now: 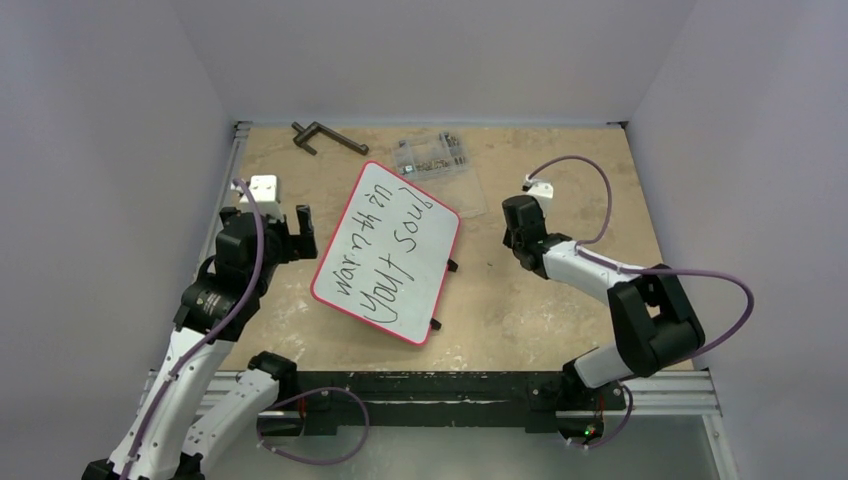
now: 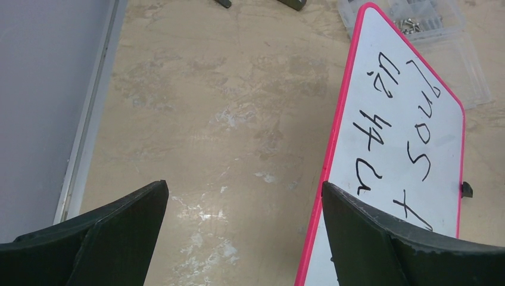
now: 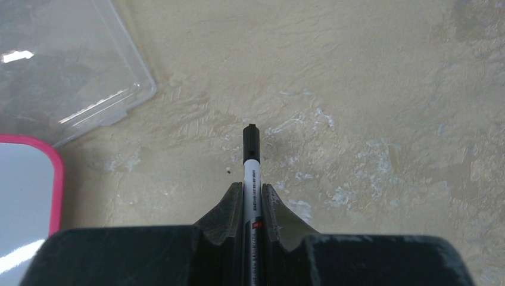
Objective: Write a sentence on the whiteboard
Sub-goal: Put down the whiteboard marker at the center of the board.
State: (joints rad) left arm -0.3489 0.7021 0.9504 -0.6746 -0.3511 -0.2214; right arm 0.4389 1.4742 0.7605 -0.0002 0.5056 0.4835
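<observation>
The left arm's (image 1: pixel 215 300) jaws stand wide apart and hold nothing; in the wrist view one dark, wedge-shaped finger (image 2: pixel 381 238) overlaps the whiteboard's red rim, though we cannot tell whether it touches. The right arm's (image 1: pixel 600 275) jaws are clamped on one marker (image 3: pixel 251 173), a slim white barrel with small print and a black end that sticks out past the fingertips over bare worktop (image 1: pixel 560 300), apart from the board. The whiteboard (image 1: pixel 432 275) is propped at a tilt on the worktop between the two arms, turned diagonally, with its far corner just beside a clear box (image 1: pixel 432 155). It is a glossy white rectangle with rounded corners, and we count two small black feet (image 1: pixel 452 266) along its right edge. The sentence (image 1: pixel 398 262) runs in two lines of black handwriting; it reads roughly as "warmth in" and "your soul". The box is one clear plastic case holding small parts, too small to count, with a flat clear panel (image 3: pixel 65 65) lying near the board's corner. One dark metal tool (image 1: pixel 327 137) lies at the far edge. The worktop is a tan, mottled board with pale scuffs.
</observation>
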